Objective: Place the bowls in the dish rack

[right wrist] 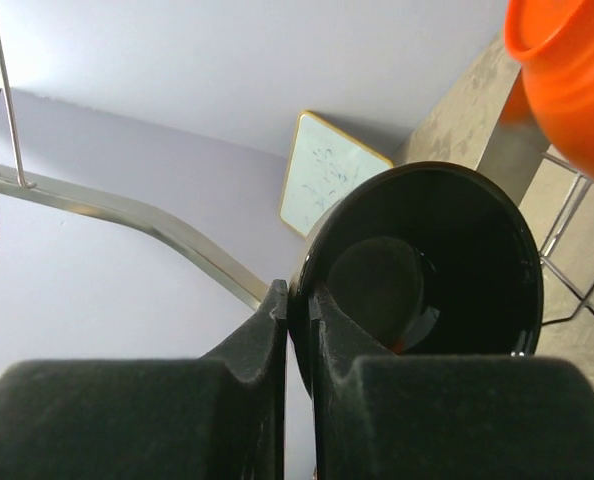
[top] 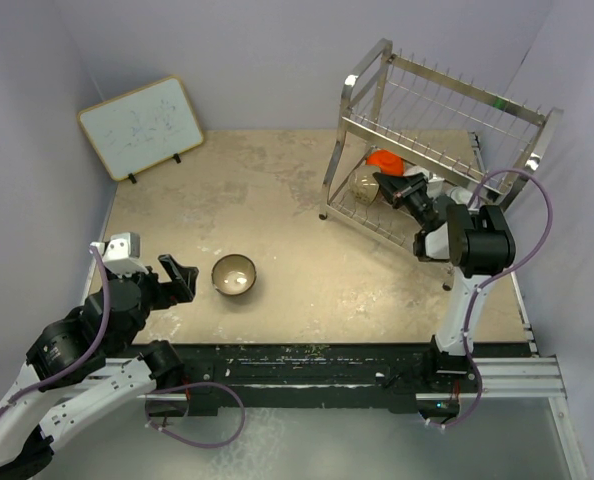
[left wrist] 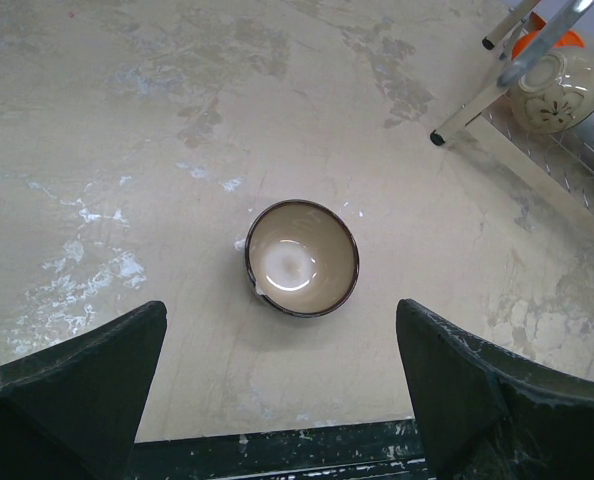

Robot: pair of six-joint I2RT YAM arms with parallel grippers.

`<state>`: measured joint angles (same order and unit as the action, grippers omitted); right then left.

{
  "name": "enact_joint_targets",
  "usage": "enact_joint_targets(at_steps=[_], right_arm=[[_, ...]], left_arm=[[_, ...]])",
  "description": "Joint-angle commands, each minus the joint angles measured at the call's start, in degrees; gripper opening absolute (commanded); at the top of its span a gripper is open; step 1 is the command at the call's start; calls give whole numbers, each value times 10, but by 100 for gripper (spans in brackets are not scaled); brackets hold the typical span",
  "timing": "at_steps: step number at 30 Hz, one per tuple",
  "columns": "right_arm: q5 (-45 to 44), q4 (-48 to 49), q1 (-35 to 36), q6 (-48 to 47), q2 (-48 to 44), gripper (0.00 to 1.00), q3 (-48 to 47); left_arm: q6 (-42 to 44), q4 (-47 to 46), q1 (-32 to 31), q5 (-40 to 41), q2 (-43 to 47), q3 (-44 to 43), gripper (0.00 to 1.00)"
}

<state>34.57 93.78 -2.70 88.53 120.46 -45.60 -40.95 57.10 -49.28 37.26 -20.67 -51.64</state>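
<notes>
Bowls partly loaded: orange bowl (top: 384, 158) and patterned bowl (top: 364, 186) in the dish rack (top: 447, 110), right gripper (right wrist: 297, 295) clamped on patterned bowl (right wrist: 427, 260) there, tan bowl (left wrist: 302, 258) on table (top: 277, 190), left gripper (top: 182, 275) spread.

Wood-framed whiteboard (top: 140, 127) on table (top: 277, 190), far-left corner

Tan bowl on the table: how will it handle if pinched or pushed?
Glossy, reflective inside of the tan bowl suggests a slippery rim. Looks like rigid ceramic, probably chippable. Upright on the table, it likely slides rather than tips.
</notes>
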Motion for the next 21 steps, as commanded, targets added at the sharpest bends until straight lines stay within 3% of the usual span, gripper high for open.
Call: enact_joint_targets(at_steps=[1,21], right_arm=[[-11,3,-14,-28,5,12,32],[-67,-51,-24,-65,-41,32,109]], left_arm=[[1,-10,-3,-1,-10,-6,99],[3,-12,-3,-3,-7,-6,99]])
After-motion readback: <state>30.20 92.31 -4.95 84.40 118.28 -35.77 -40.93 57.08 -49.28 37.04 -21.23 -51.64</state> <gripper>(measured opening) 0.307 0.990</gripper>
